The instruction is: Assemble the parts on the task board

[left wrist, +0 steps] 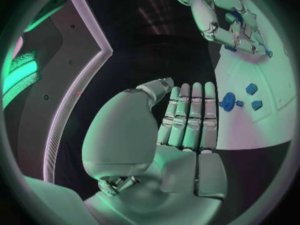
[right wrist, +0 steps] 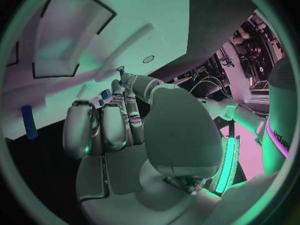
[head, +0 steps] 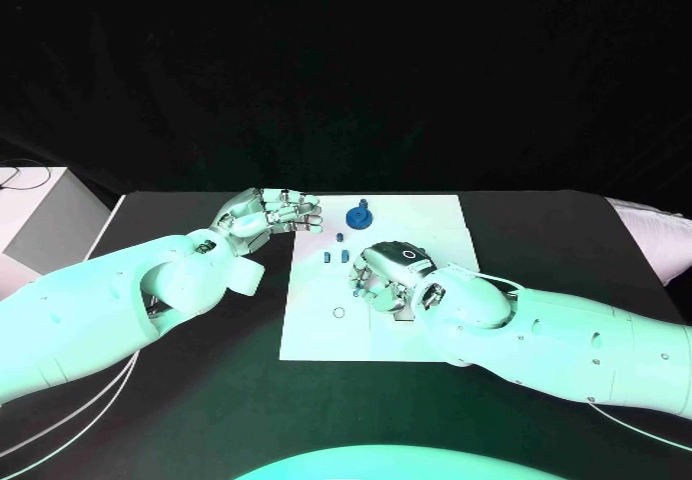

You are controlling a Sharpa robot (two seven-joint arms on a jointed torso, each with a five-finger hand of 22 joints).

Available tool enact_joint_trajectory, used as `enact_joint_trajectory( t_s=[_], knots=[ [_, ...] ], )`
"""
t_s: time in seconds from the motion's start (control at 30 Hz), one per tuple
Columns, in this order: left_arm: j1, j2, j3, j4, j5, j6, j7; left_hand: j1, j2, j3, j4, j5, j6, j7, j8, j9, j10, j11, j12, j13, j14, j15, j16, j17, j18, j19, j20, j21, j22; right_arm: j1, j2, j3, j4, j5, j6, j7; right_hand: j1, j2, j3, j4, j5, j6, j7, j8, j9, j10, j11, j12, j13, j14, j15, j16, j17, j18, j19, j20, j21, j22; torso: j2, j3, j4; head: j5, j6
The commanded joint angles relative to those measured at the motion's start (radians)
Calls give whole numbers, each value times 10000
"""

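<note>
1. The board [head: 378,320] lies flat at the middle of my black counter [head: 202,400], a white plate running from 12 o'clock toward me.
2. My left robot hand [head: 267,213] hovers at the board's 10 o'clock corner, fingertips over the board and palm over bare counter. Its fingers [left wrist: 190,116] lie straight and close together, palm showing, and nothing is in it.
3. My right robot hand [head: 392,275] sits over the middle of the board, fingers bent down toward the plate. A small blue part [right wrist: 120,72] shows at its fingertips in the right wrist view; I cannot tell whether it is pinched or merely touched.
4. A blue gear [head: 361,214] stands near the board's 12 o'clock edge, just beside my left fingertips but apart from them.
5. Small blue pegs [head: 336,257] stand in the board at about 10 o'clock of my right robot hand, close to it.
6. A round hole [head: 339,312] marks the board at 8 o'clock of that hand.
7. Another blue part [right wrist: 27,121] lies at the board's edge in the right wrist view.
</note>
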Motion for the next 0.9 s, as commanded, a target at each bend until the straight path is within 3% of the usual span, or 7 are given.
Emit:
enact_joint_trajectory(
  t_s=[0.03, 0.73, 0.83, 0.9],
  knots=[
    [-11, 16, 10, 31, 89, 7, 9, -17, -7, -44, -16, 35, -21, 36, -37, -16, -60, -11, -3, 0, 38, 38, -65, 16, 113, 72, -8, -37, -15, -20, 39, -4, -63, -187, 240, -38, 9, 140, 73, -8, 63, 32, 31, 31, 9, 547, -455, 28, 284, 303, -65, -23, -8, -114, -3, 30, -64, -17, 1, -5, 3, 16, -1],
    [-11, -19, 10, 54, 92, 9, -16, -20, -13, -49, -16, 33, -27, 43, -46, -21, -69, -4, -4, 0, 41, 42, -87, 23, 112, 85, -6, -61, -36, -74, 276, -59, -379, -292, 543, 57, -77, 124, 72, -2, 117, -17, 62, 30, 28, 504, -426, -30, 290, 281, -43, -56, -90, -99, -48, 44, -128, -74, 2, 8, -7, 68, -95],
    [-11, -25, 10, 54, 92, 5, -25, -20, -13, -49, -16, 33, -27, 43, -46, -21, -69, -4, -4, 0, 41, 42, -87, 23, 112, 85, -6, -61, -36, -78, 273, -70, -381, -168, 520, 225, -357, -9, -89, 94, 395, -236, 146, -45, 38, 222, -329, -173, 243, 266, 45, -38, -136, -92, -102, 108, -182, -105, -6, 7, -18, 71, -106],
    [-11, -27, 10, 50, 92, 0, -28, -20, -13, -49, -16, 33, -27, 43, -46, -21, -69, -4, -4, 0, 41, 42, -87, 23, 112, 85, -6, -61, -36, -80, 263, -76, -364, -72, 460, 362, -645, -214, -304, 230, 381, -700, 255, -294, -37, -19, -227, -171, 184, 263, 137, 8, -146, -75, -158, 189, -273, -176, -8, 6, -22, 75, -110]
  ],
)
